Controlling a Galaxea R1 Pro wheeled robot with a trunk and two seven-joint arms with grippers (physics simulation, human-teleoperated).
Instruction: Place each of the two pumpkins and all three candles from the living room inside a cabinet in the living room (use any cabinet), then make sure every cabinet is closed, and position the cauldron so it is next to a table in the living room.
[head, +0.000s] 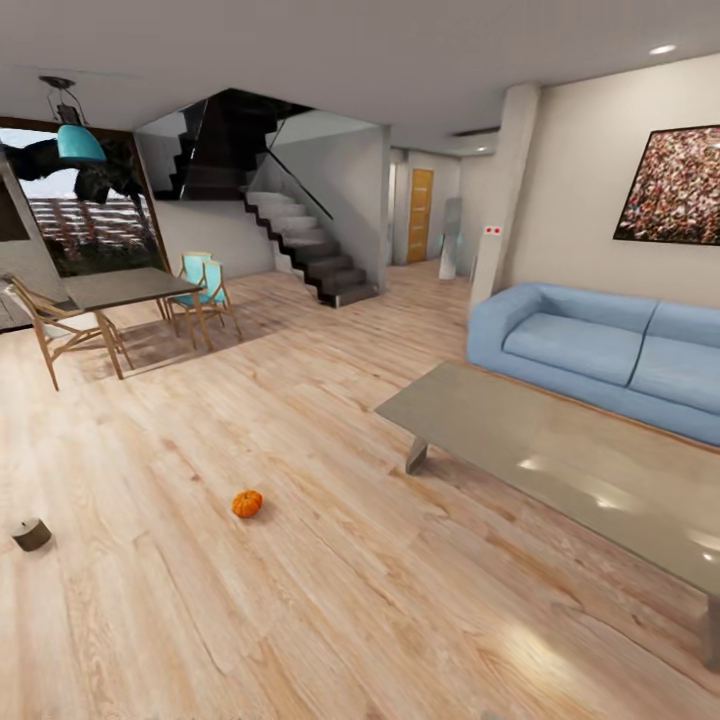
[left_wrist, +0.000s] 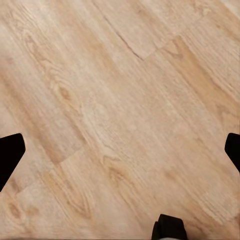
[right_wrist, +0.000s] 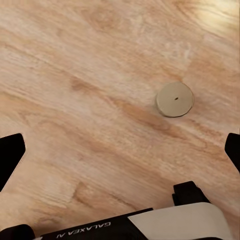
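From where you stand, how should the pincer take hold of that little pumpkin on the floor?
Probably from straight above, closing across the pumpkin's widest middle. It sits alone on the bare wood floor, flattened and round, so the sides give two opposite curved faces, and nothing nearby blocks a descent.

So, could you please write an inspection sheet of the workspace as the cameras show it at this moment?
Surface: pale wood plank floor, no damage seen.
Job's things: one pumpkin and one candle on the floor, apart; another candle upright on the floor in the right wrist view.
Clutter: nothing seen.
Grippers: left fingers spread over bare floor, holding nothing; right fingers spread, holding nothing.
Cables: nothing seen.
Surroundings: low grey table before a blue sofa; dining table with chairs; staircase; wall picture.
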